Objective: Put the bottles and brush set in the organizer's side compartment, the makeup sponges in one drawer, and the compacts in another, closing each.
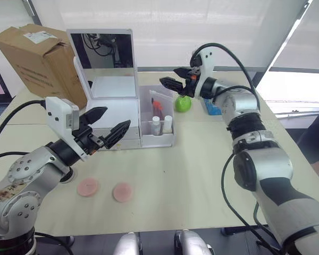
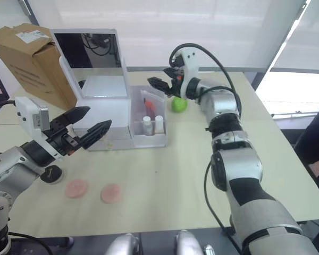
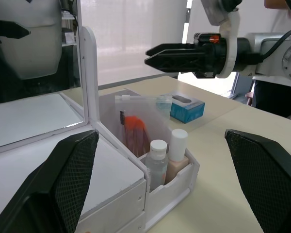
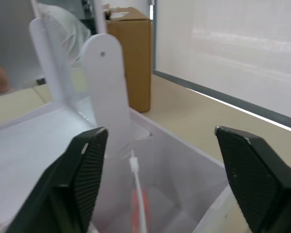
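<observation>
Both arms reach forward, left pincer (image 1: 110,124) and raised right pincer (image 1: 170,78) spread wide, holding nothing.

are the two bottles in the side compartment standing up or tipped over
Standing up. Both bottles sit side by side in the side compartment, caps pointing up.

Office: window blinds (image 1: 202,26), cardboard box (image 1: 40,56)

Head stereo pair high over the table; wrist views close, seemingly both toward organizer (image 1: 128,114).
</observation>
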